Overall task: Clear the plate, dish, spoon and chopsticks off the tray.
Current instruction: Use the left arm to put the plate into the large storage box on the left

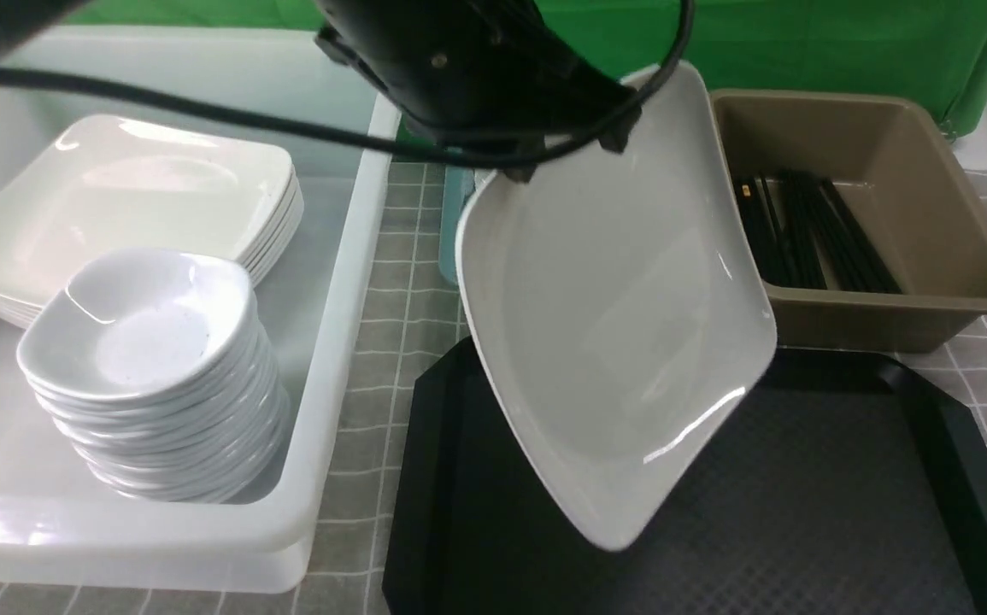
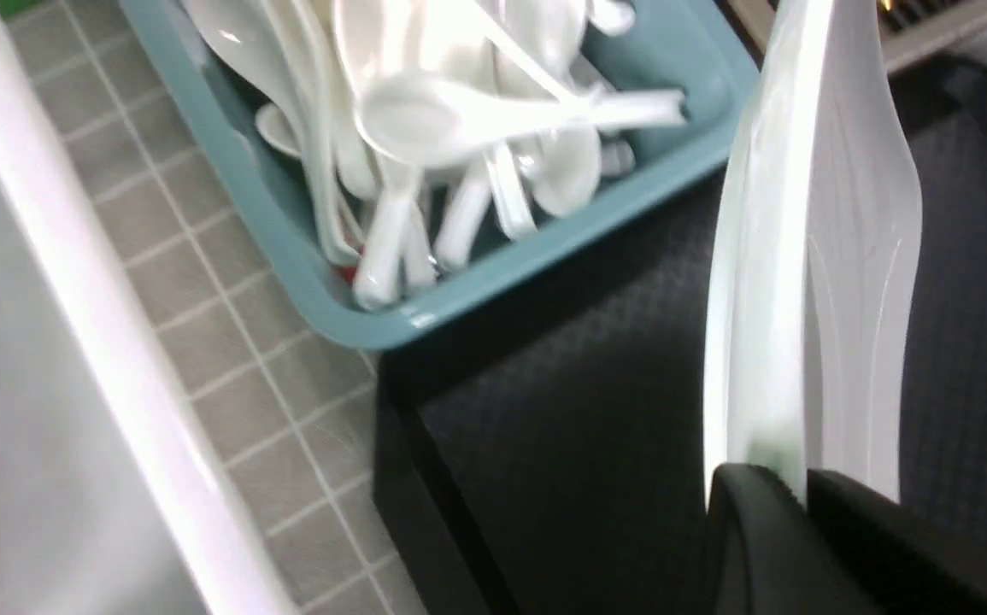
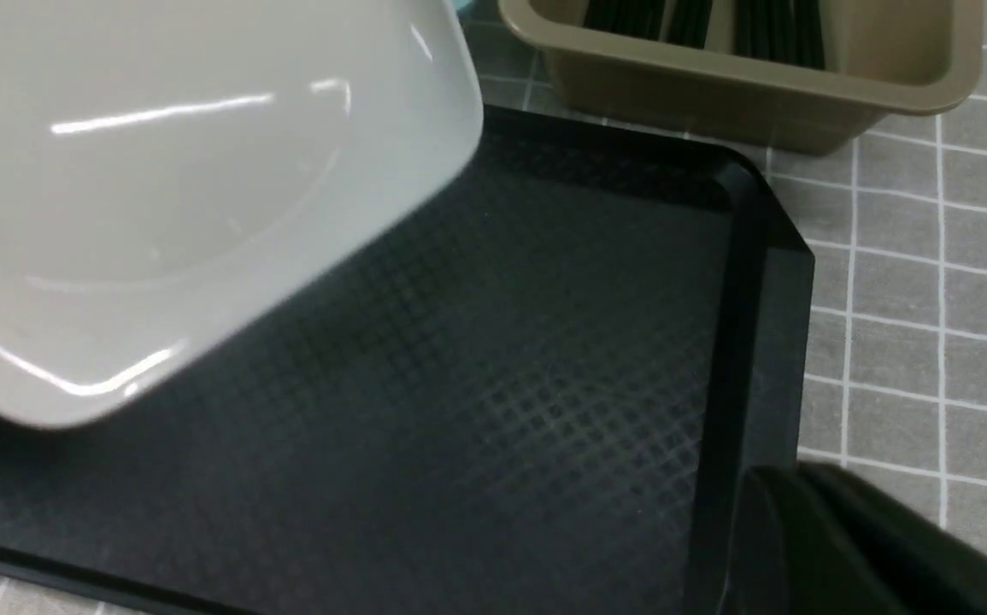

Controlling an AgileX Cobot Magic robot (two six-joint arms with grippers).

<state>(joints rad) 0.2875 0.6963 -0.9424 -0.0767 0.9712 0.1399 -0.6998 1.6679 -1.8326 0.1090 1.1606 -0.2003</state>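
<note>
Left fingers [image 2: 754,547] pinched hard on the rim of the plate [image 1: 621,325], one finger on each face. In the left wrist view the plate runs edge-on away from them. A rim grip is the only hold a shallow plate gives, hence the steep tilt: it hangs off one edge, low corner over the tray [image 1: 835,530], clear of the floor as far as I can judge.

Right fingers [image 3: 801,555] show only as a dark blur at the frame's corner. They seem pressed together with nothing between them, parked just beside the tray's right rim, out of the way.

Tray floor bare wherever I can see it, so I judge the plate the last item.
- White tub [image 1: 348,282] to the left on the counter [image 1: 390,282] holds a stack of plates [image 1: 134,188] and, nearer, a stack of dishes [image 1: 151,342].
- Teal bin [image 2: 305,282] holds spoons [image 2: 459,120].
- Brown bin [image 1: 878,320] holds chopsticks [image 1: 809,231].

Likely destination is the plate stack. I'll need to level the plate before release.
</note>
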